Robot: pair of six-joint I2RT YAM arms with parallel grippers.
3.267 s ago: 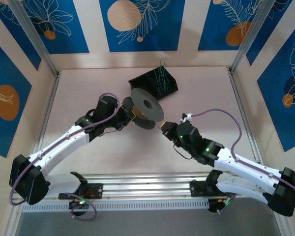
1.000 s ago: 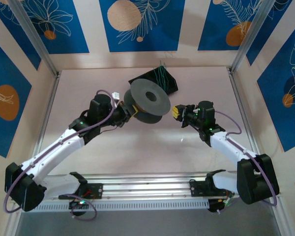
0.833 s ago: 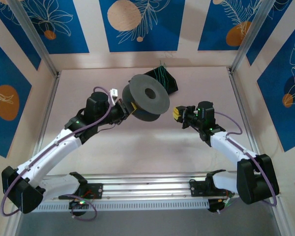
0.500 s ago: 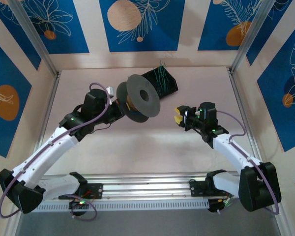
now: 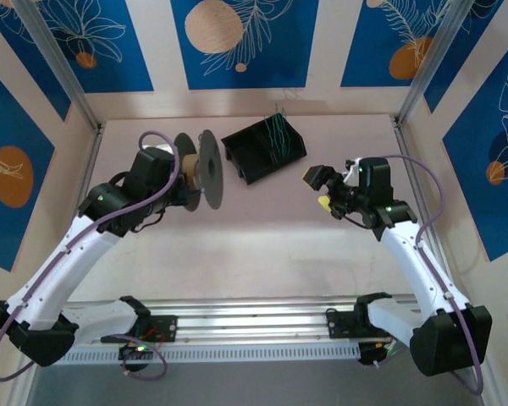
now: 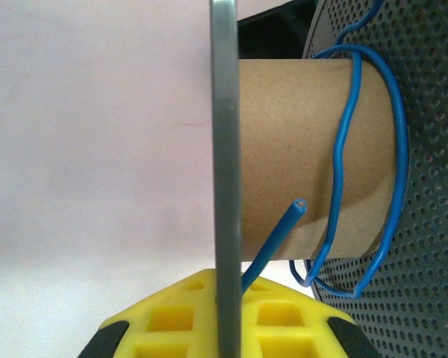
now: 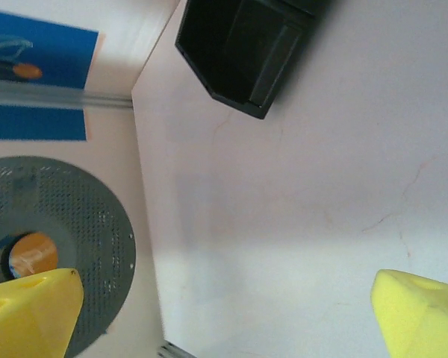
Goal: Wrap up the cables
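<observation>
A grey spool [image 5: 208, 168] with a cardboard core [image 6: 284, 134] hangs edge-on over the table's left part. My left gripper [image 5: 182, 178] is shut on one of its flanges [image 6: 225, 149], and the yellow pads [image 6: 164, 321] sit on either side of the rim. A blue cable [image 6: 276, 239] loops loosely round the core, with its cut end sticking out toward the pads. Green cables [image 5: 278, 131] stand in a black bin [image 5: 264, 150] at the back. My right gripper [image 5: 319, 190] hovers right of centre, open and with nothing in it; its yellow fingertips [image 7: 30, 309] stand wide apart.
The right wrist view looks down on the black bin [image 7: 243, 52] and the spool's perforated flange [image 7: 67, 239]. Bare table lies between the two arms. Aluminium posts and patterned walls close in the back and sides.
My left arm swung the spool to the left and turned it edge-on. My right gripper opened wide and drew back to the right, away from the spool.
</observation>
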